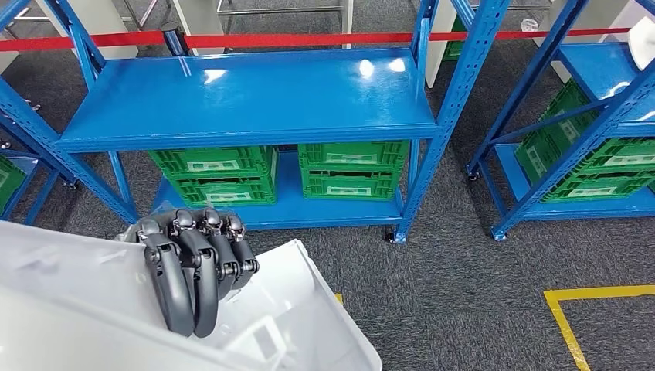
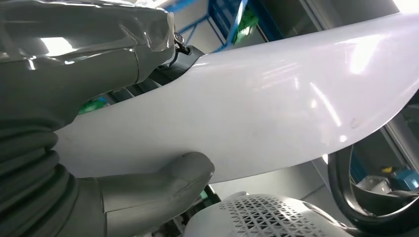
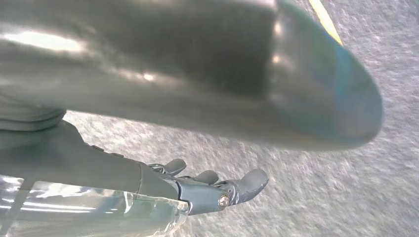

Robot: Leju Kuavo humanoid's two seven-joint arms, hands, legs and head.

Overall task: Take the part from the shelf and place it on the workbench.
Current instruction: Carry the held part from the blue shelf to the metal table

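Observation:
A large white moulded plastic part lies across the lower left of the head view. My left hand grips it, dark fingers curled over its upper edge. In the left wrist view the part is a broad glossy white panel, with the grey thumb pressed against its underside. My right hand hangs above grey carpet with its fingers apart and nothing in them.
A blue metal shelf stands ahead, its top board bare, with green crates on the lower level. A second blue rack with green crates is at the right. Yellow floor tape marks the carpet at lower right.

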